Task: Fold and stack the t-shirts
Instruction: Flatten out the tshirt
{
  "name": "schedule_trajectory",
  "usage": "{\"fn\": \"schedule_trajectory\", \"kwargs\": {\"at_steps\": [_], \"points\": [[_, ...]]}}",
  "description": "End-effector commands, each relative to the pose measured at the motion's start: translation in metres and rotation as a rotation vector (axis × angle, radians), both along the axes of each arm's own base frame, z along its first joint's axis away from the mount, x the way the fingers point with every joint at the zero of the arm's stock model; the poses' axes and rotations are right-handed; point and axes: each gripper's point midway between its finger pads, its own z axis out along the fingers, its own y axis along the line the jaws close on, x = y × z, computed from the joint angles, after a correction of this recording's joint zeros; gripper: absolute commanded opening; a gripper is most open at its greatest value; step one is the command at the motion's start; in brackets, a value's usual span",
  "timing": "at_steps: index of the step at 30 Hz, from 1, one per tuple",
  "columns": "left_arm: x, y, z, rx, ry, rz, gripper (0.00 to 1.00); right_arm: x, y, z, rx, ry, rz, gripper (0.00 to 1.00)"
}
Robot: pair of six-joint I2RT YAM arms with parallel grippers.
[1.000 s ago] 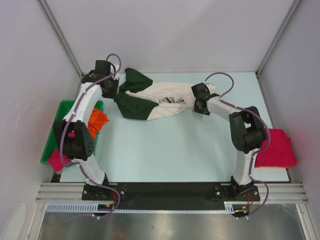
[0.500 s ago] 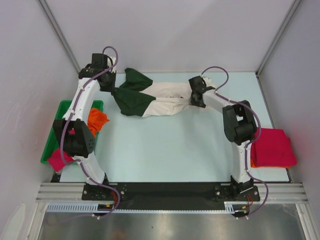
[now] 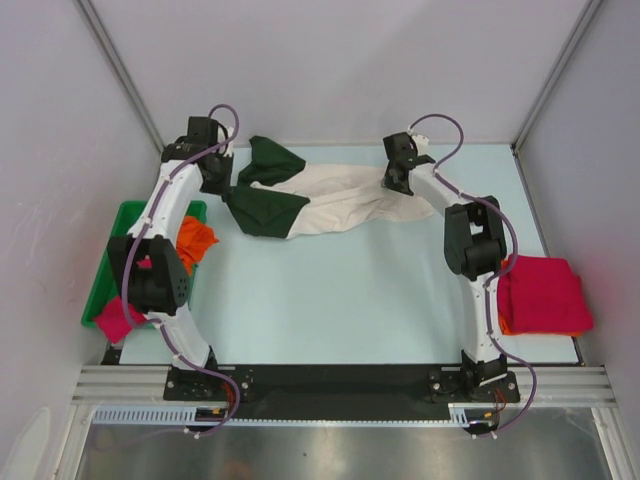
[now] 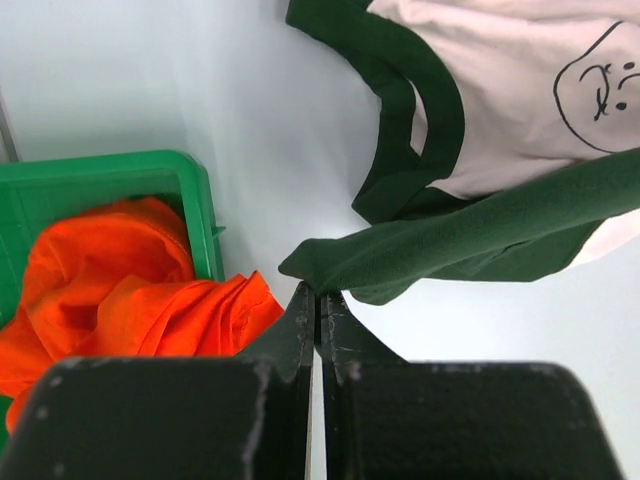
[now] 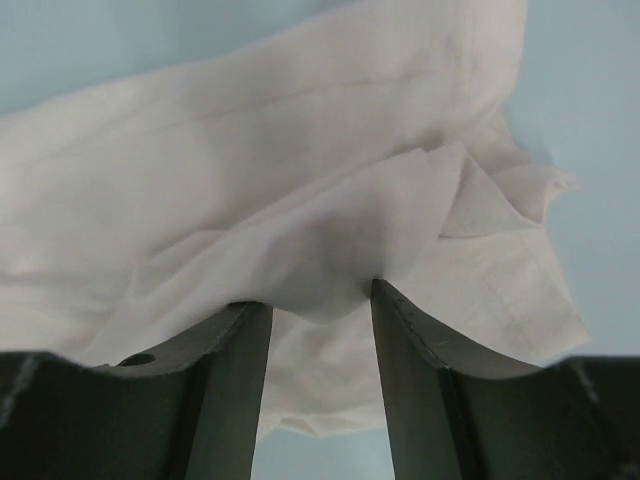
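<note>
Five t-shirts in view.
Cream t-shirt point(image 3: 345, 200), green sleeves, stretched crumpled across the far table point(image 3: 330, 300); orange t-shirt point(image 3: 197, 242) and pink t-shirt point(image 3: 117, 318) bunched at left; crimson t-shirt point(image 3: 545, 293) folded on another orange one at right.

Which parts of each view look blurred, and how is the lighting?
Left wrist view: left gripper body blurred, cream t-shirt with dark green sleeves sharp. Right wrist view: right gripper and cloth both soft. Top view: even light, faint shadows.
</note>
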Motion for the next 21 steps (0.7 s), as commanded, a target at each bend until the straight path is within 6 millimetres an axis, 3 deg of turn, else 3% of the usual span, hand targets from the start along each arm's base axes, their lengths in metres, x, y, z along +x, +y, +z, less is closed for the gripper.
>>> {"fn": "schedule_trajectory", "kwargs": {"at_steps": [1, 9, 11, 14, 17, 19, 20, 21], "points": [[-0.002, 0.009, 0.018, 0.022, -0.062, 0.013, 0.00, 0.030, -0.020, 0.014, -0.045, -0.051, -0.054, 0.50], [-0.005, 0.011, 0.009, 0.029, -0.044, 0.017, 0.00, 0.068, -0.061, 0.044, -0.034, -0.152, -0.158, 0.51], [-0.006, 0.012, 0.007, 0.032, -0.040, 0.019, 0.00, 0.072, -0.066, 0.040, -0.051, -0.145, -0.163, 0.51], [-0.006, 0.011, 0.006, 0.031, -0.038, 0.018, 0.00, 0.074, -0.068, 0.051, -0.067, -0.160, -0.158, 0.51], [-0.005, 0.011, 0.005, 0.026, -0.036, 0.019, 0.00, 0.067, -0.062, 0.048, -0.055, -0.149, -0.138, 0.51], [-0.005, 0.009, 0.005, 0.017, -0.036, 0.017, 0.00, 0.064, -0.053, 0.063, -0.037, -0.180, -0.120, 0.51], [-0.005, 0.008, 0.005, 0.015, -0.036, 0.016, 0.00, 0.056, -0.050, 0.053, -0.039, -0.156, -0.108, 0.51], [-0.004, 0.008, 0.006, 0.013, -0.037, 0.016, 0.00, 0.052, -0.046, 0.066, -0.028, -0.174, -0.100, 0.51]]}}
